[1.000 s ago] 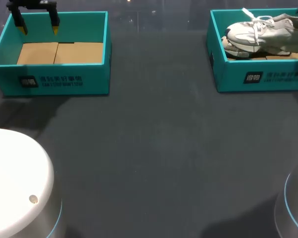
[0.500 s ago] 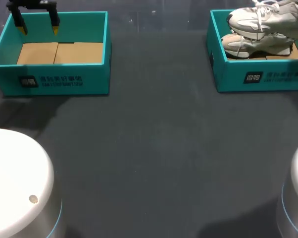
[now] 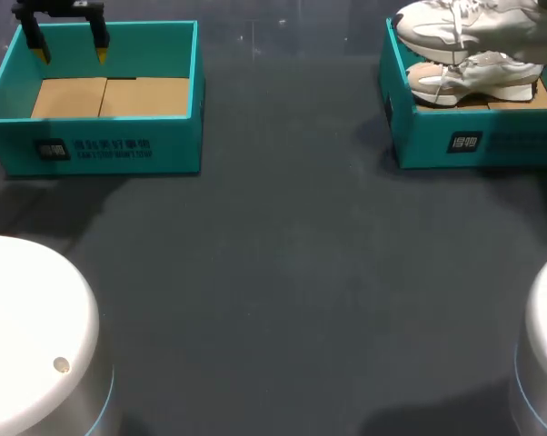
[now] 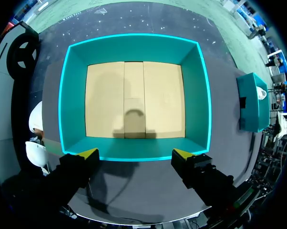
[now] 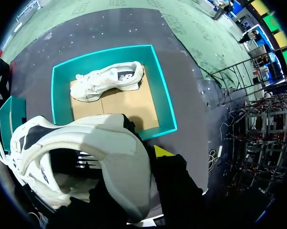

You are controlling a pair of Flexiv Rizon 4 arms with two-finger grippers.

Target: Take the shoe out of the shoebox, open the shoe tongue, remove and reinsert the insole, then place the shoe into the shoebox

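Observation:
A white shoe [image 3: 464, 23] hangs above the right teal shoebox [image 3: 478, 141], toe toward the middle of the table. In the right wrist view my right gripper [image 5: 143, 162] is shut on the heel collar of this shoe [image 5: 86, 143]; only one yellow tip shows. A second white shoe [image 3: 473, 80] lies on the cardboard floor of that box [image 5: 62, 95], seen also from the wrist [image 5: 107, 80]. My left gripper [image 3: 71, 50] stands open over the far wall of the empty left shoebox [image 3: 92, 145], nothing between its fingers [image 4: 88, 153].
The left box [image 4: 134, 47] holds only a cardboard floor. Dark table surface stretches between the two boxes. My arms' white bases stand at the near left [image 3: 28, 336] and near right [image 3: 546, 354].
The right gripper has lifted the white shoe up out of the right box and a little toward the middle, uncovering the second shoe beneath it. The left arm has not moved.

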